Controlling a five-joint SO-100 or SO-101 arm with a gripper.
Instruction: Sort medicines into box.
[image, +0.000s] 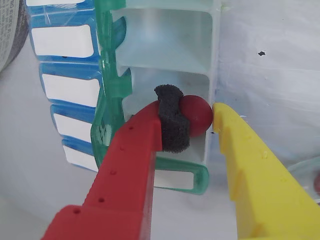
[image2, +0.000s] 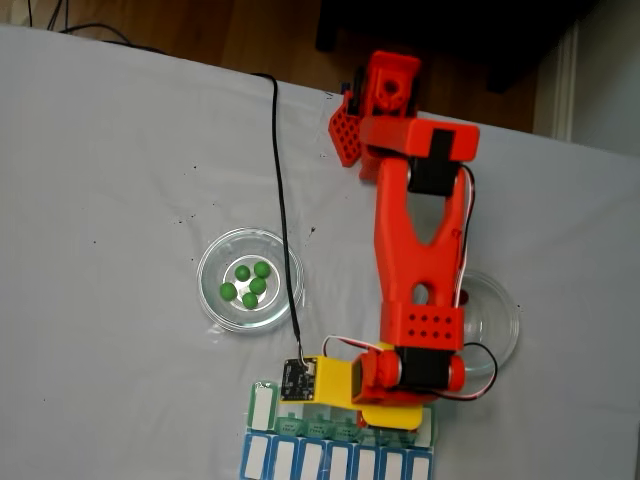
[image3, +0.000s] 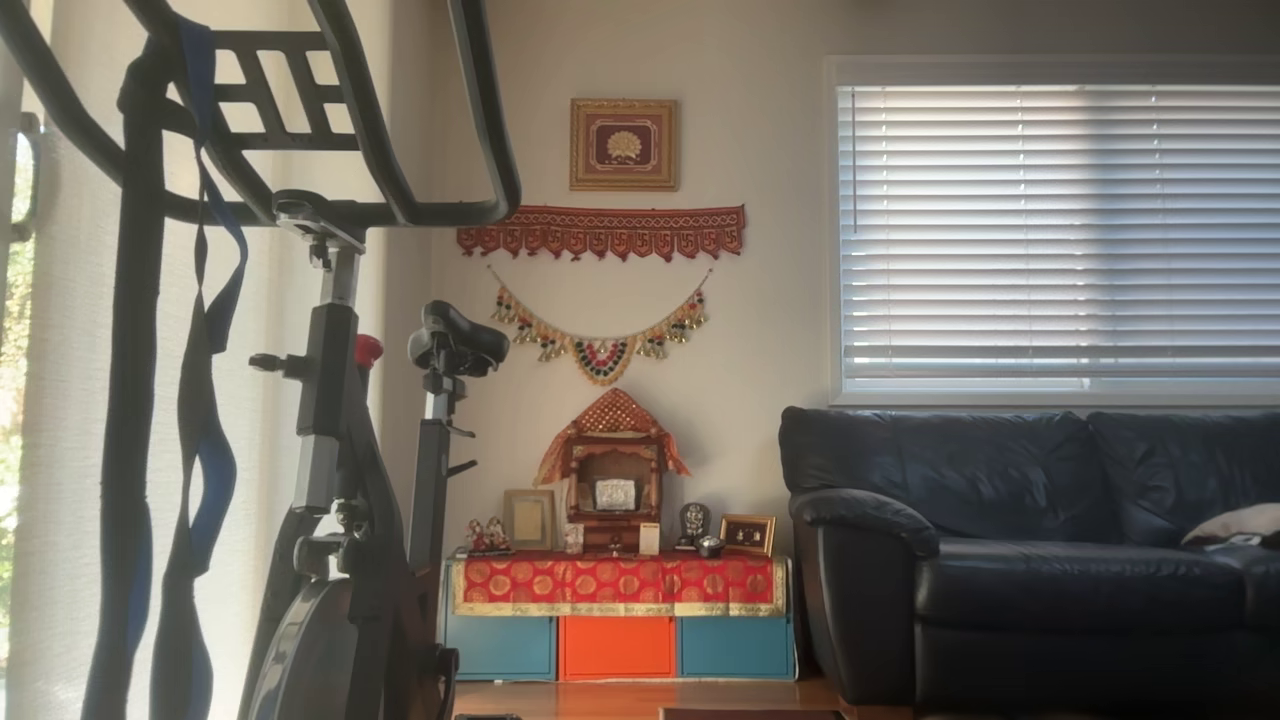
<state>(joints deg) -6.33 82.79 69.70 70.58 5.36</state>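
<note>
Gripper: in the wrist view, centre of frame, the gripper (image: 200, 117) pinches a red ball (image: 196, 115) between the foam pad (image: 172, 125) on the red finger (image: 127, 165) and the tip of the yellow finger (image: 240, 150).
Ball place: it hangs over an open white cell of the box (image: 165, 45), near the cell's right wall; the cell's green lid (image: 107, 100) stands open at left.
Box in fixed view: the box (image2: 340, 455) lies along the bottom edge, with the gripper (image2: 390, 410) above its green row.
Green balls: five sit in the left dish (image2: 215, 285), centre left of the fixed view, well apart from the box; they look untouched.
Right dish: the dish (image2: 500, 310) is partly hidden by the arm (image2: 420, 250); a dark red shape shows at the wrist view's lower right edge.
Risk, bounce: the ball is glossy and round; let go from height, it may hop out of the cell.
Risk, wall: the yellow finger's tip is very close to the cell's right wall; as it spreads it may push the box.
Risk, foam: the ball may cling to the pad and fall late or crooked.
Risk, wrong cell: the upper neighbouring cell is open too; a small drift would missort.
</note>
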